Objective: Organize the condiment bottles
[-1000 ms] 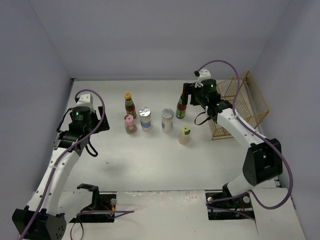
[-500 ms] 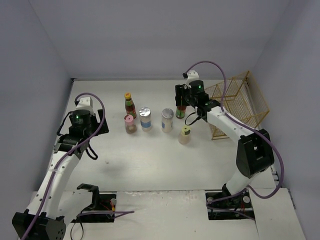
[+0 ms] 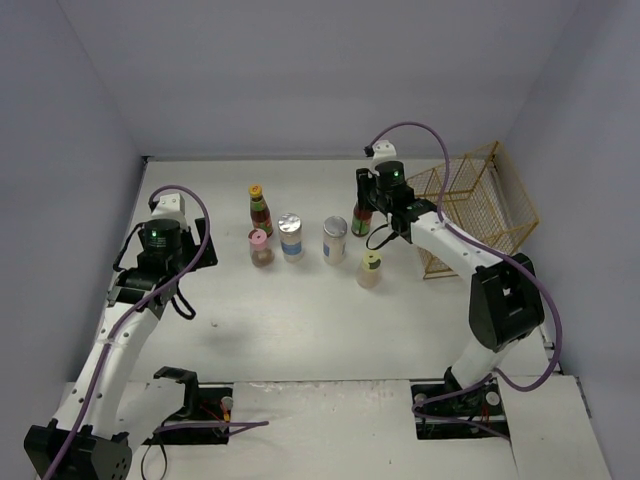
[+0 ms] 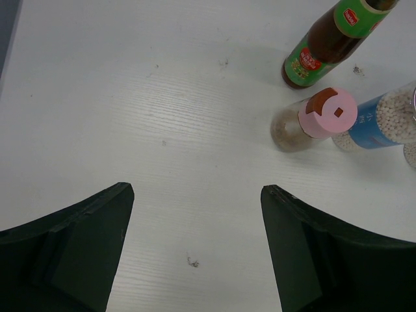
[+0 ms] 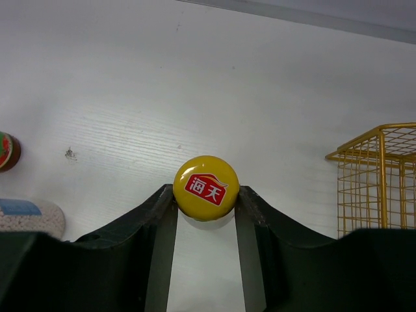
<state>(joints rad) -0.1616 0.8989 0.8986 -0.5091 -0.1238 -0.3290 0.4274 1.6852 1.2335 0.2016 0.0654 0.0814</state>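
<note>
A: The sauce bottle (image 5: 206,188) is standing upright near the wire basket (image 5: 380,175), yes?
B: Yes, directly under my right gripper (image 5: 205,195), which is pinching its top; my left gripper (image 4: 195,190) is hanging open, well apart

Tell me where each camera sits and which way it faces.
Top external: above and behind, looking down on the table; left arm and right arm show.
Left wrist: facing down at the pink jar; open left end effector shows.
Right wrist: facing down; right end effector pinches a sauce bottle.
Shared: top and left wrist both show the pink jar.
</note>
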